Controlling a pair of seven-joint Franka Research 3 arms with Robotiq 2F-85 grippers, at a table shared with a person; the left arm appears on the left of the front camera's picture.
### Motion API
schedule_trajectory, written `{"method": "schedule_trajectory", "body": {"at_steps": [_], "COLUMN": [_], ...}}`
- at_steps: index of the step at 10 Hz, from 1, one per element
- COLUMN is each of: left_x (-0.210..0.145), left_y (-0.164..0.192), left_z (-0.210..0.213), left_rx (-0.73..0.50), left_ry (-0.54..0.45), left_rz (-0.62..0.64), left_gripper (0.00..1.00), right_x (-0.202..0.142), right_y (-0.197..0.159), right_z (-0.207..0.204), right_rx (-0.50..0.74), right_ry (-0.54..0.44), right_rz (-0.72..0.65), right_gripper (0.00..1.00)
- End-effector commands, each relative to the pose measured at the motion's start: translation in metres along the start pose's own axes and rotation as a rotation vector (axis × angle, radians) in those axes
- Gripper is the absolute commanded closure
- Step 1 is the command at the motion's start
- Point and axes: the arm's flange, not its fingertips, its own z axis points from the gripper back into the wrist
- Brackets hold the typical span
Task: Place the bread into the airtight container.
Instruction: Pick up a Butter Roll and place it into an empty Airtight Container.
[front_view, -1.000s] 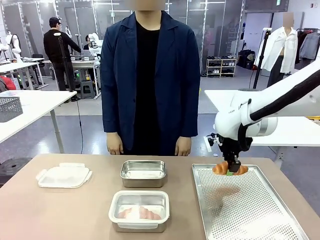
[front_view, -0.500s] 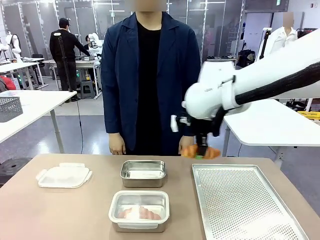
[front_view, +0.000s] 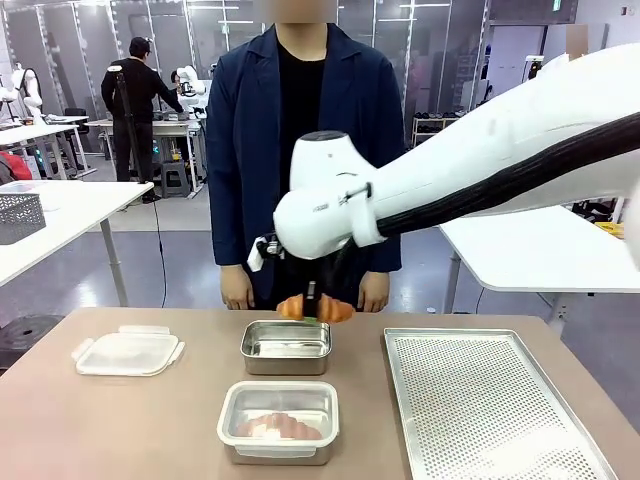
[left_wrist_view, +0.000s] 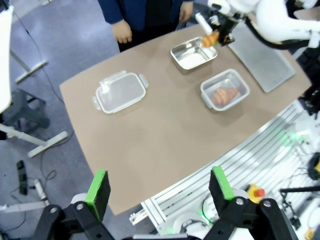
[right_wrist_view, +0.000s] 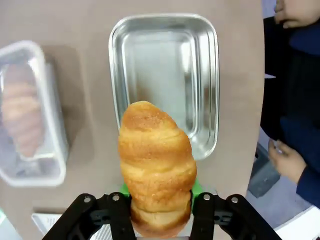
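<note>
Front view, L to R: clear lid (front_view: 128, 352) lies flat on the table (front_view: 60, 420) at far left, well apart from the rest. At centre are two steel containers, one behind the other. The near container (front_view: 279, 420) has a bread roll (front_view: 280, 427) inside; the far container (front_view: 286, 346) is bare inside. A person (front_view: 300, 150) stands behind the table, arms down. R gripper (front_view: 314, 300) reaches across the middle and hangs just above the far container's right rear corner, clenched on the bread (front_view: 338, 311), which isn't touching the steel. Perforated tray (front_view: 490, 400) sits at right.

Left wrist view: L gripper (left_wrist_view: 159, 185) is released, jaws wide w/ nothing between, high over the table's near edge.

Right wrist view: the bread is golden and ridged, pinched at its lower end between green pads (right_wrist_view: 196, 187), w/ the far container beneath.
</note>
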Motion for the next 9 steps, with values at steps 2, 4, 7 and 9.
{"method": "schedule_trajectory", "body": {"at_steps": [2,4,7,9], "left_x": [0.002,0.002,0.002,0.002], "left_y": [-0.001,-0.001,-0.001,-0.001], "left_z": [0.000,0.000,0.000,0.000], "left_rx": [-0.001,-0.001,-0.001,-0.001], "left_ry": [-0.012,-0.012,-0.012,-0.012], "left_rz": [-0.008,-0.008,-0.008,-0.008], "left_gripper": [0.00,0.00,0.00,0.00], "right_x": [0.046,0.057,0.056,0.057], "right_y": [-0.018,-0.022,-0.023,-0.026], "right_z": [-0.024,-0.039,-0.049,-0.051], "right_rx": [0.029,0.025,0.053,0.056], "right_ry": [0.027,0.061,0.071,0.073], "right_rz": [-0.029,-0.032,-0.030,-0.037], "right_gripper": [0.57,0.57,0.16,0.00]}}
